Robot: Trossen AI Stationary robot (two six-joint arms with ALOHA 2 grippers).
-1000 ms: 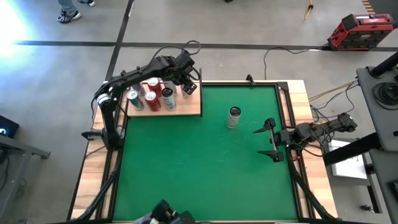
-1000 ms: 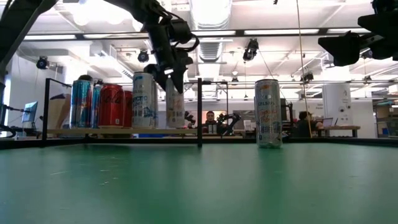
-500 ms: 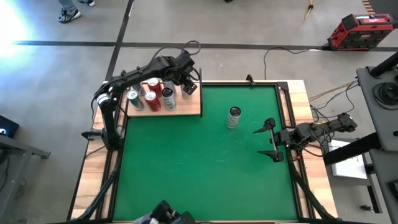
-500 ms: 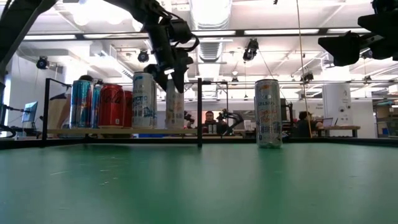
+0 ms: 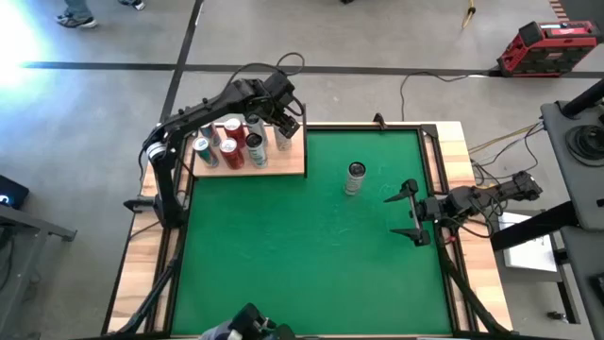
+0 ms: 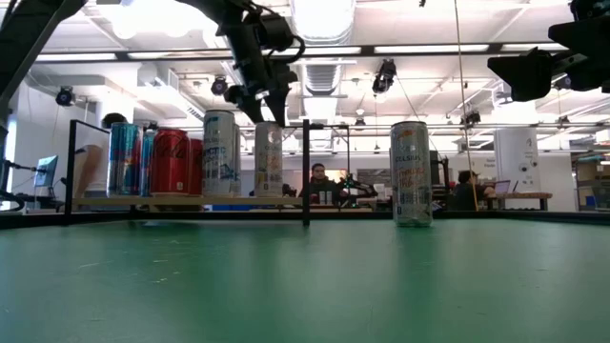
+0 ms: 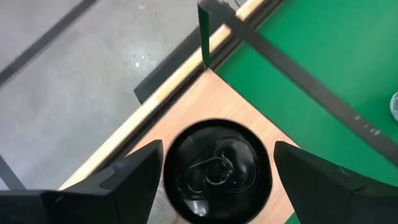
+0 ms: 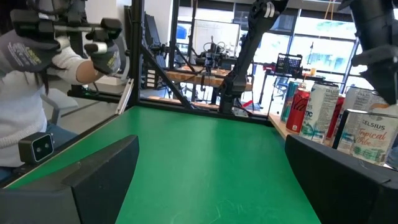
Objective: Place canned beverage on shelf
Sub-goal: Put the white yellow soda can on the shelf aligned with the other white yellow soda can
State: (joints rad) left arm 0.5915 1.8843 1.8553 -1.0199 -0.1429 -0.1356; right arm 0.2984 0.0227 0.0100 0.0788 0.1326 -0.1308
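We see the left gripper [image 5: 287,117] just above a white can [image 6: 268,159] standing on the shelf [image 5: 294,166], its fingers [image 7: 134,177] spread either side of the can's top — not touching it. Another can [image 5: 355,177] stands alone on the green mat [image 5: 311,255]. The right gripper [image 5: 408,212] waits at the mat's right edge, fingers wide apart.

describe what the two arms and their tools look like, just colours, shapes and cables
Both arms are dark, slim, jointed segments. The left arm has a pale band near its base and a black cable looped over its wrist; the left tool has two broad, flat black fingers. The right tool has two thin, pointed black fingers, with cables trailing behind the arm.
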